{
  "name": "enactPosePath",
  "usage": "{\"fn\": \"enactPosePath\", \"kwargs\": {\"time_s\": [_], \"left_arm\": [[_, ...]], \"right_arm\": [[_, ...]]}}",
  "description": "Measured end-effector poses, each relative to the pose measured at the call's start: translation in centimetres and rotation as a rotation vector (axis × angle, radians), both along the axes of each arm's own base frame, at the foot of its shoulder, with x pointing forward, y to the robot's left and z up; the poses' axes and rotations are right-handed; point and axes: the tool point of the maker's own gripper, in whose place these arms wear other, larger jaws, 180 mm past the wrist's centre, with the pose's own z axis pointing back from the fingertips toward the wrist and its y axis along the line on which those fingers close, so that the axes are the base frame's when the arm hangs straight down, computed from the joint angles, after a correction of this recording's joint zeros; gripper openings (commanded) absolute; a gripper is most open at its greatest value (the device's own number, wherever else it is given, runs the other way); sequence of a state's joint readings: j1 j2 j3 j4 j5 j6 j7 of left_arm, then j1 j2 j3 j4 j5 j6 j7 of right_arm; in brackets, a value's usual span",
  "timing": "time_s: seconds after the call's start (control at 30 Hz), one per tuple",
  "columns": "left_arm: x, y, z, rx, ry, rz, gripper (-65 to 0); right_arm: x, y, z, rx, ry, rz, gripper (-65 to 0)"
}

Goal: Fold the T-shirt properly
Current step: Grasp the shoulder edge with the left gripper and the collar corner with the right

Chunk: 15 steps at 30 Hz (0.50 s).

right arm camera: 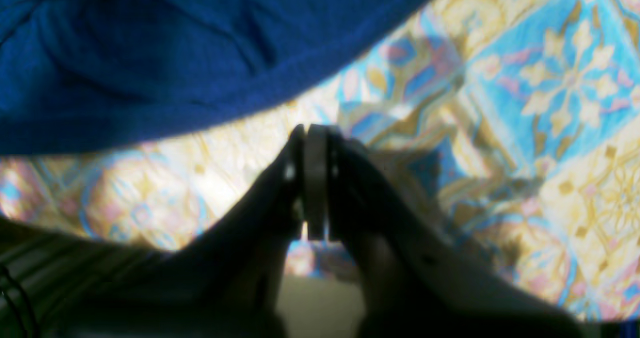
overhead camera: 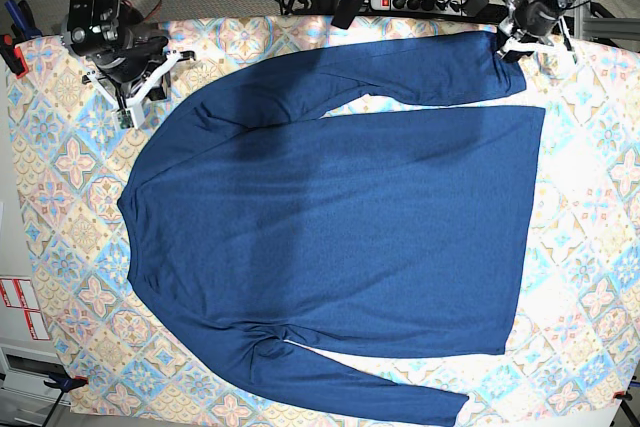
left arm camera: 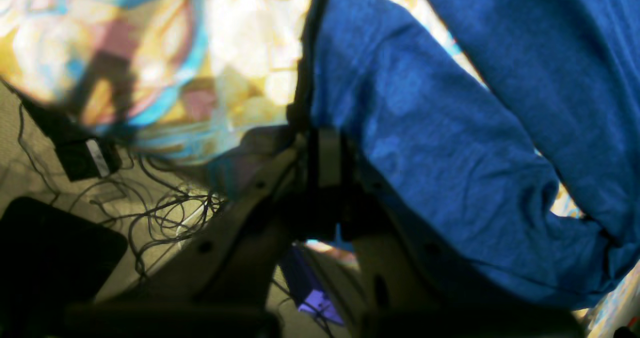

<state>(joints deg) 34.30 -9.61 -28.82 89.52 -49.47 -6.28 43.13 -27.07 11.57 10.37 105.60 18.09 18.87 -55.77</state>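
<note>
- Base view: the T-shirt [overhead camera: 330, 237] lies flat across the worktop [overhead camera: 585, 277], collar toward my right tool's end, hem toward my left tool's end, so its long axis runs from one tool to the other.
- My left tool [overhead camera: 515, 42] sits right at the cuff of the near sleeve, which stretches away from it along the shirt's top edge toward the shoulder.
- Left wrist view: the left tool [left arm camera: 327, 148] has its jaws pressed together on the cuff edge of the T-shirt [left arm camera: 450, 153]; I judge it is pinching fabric, though the blur hides how much cloth it has.
- Right wrist view: my right tool [right arm camera: 315, 143] is pressed together on nothing, hovering over bare tablecloth [right arm camera: 550, 103], with the T-shirt [right arm camera: 150, 63] just beyond its tips.
- In the base view the right tool [overhead camera: 125, 72] stands just outside the shoulder, near but apart from the cloth.
- My call: the coming move is the left arm's, carrying the sleeve inward across the body; the body lies away from me from that tool.
- The other sleeve, along the far edge, is well apart from both tools.
</note>
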Motion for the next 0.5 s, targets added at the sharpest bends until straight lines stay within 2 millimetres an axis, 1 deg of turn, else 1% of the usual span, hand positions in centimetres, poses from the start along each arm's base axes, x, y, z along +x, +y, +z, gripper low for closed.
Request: {"fn": "enactPosePath", "kwargs": {"time_s": [0.03, 0.07, 0.2, 0.27, 0.37, 0.43, 0.5], "left_arm": [[-0.2, 0.0, 0.0, -0.003, 0.004, -0.003, -65.0], [-0.3, 0.1, 0.0, 0.000, 0.002, -0.008, -65.0], [-0.3, 0.3, 0.1, 0.002, 0.001, -0.007, -65.0], [-0.2, 0.4, 0.1, 0.006, 0.000, -0.008, -65.0], [-0.3, 0.3, 0.1, 0.004, 0.002, -0.008, -65.0], [-0.4, 0.3, 0.1, 0.004, 0.004, -0.008, -65.0], [-0.4, 0.3, 0.1, 0.005, 0.003, -0.008, -65.0]], "right_arm": [[0.2, -0.1, -0.2, -0.006, 0.024, 0.000, -64.8], [0.8, -0.2, -0.2, -0.005, 0.027, -0.004, -64.8], [4.0, -0.6, -0.3, 0.014, -0.008, -0.028, -64.5], [3.9, -0.8, -1.0, 0.017, 0.016, -0.036, -62.0], [3.5, -0.9, -2.2, 0.025, 0.062, -0.047, -55.2], [4.3, -1.1, -2.5, 0.032, 0.064, -0.059, -52.1], [5.5, -1.1, -2.1, 0.039, 0.035, -0.064, -51.5]]}}
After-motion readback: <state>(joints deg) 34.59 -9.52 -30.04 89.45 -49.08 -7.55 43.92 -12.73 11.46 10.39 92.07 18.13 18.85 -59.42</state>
